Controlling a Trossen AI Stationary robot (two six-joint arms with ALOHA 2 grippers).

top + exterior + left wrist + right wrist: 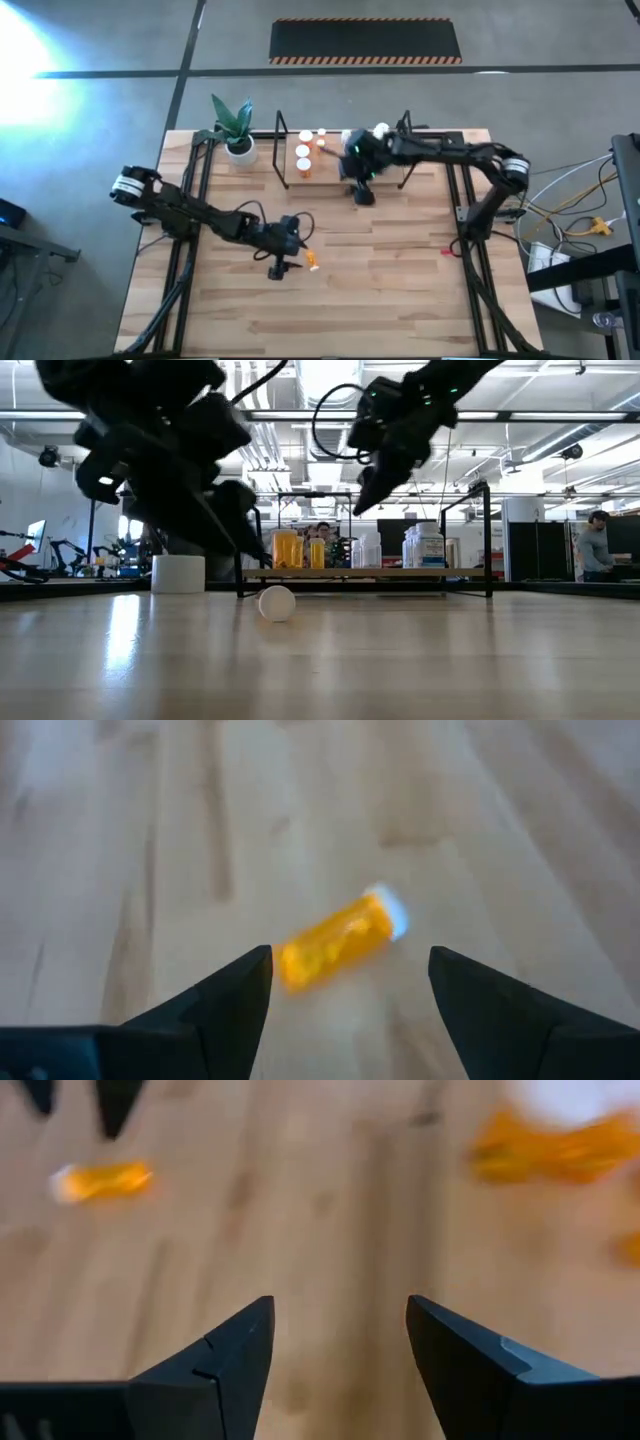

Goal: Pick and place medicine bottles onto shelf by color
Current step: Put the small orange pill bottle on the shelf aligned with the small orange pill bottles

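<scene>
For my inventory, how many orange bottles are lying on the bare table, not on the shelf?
1: an orange bottle lies on its side beside the open left gripper. Others may be hidden.

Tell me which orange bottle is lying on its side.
The orange bottle alone on the open table, just ahead of the open left gripper. The other orange bottles stand upright on the shelf.
</scene>
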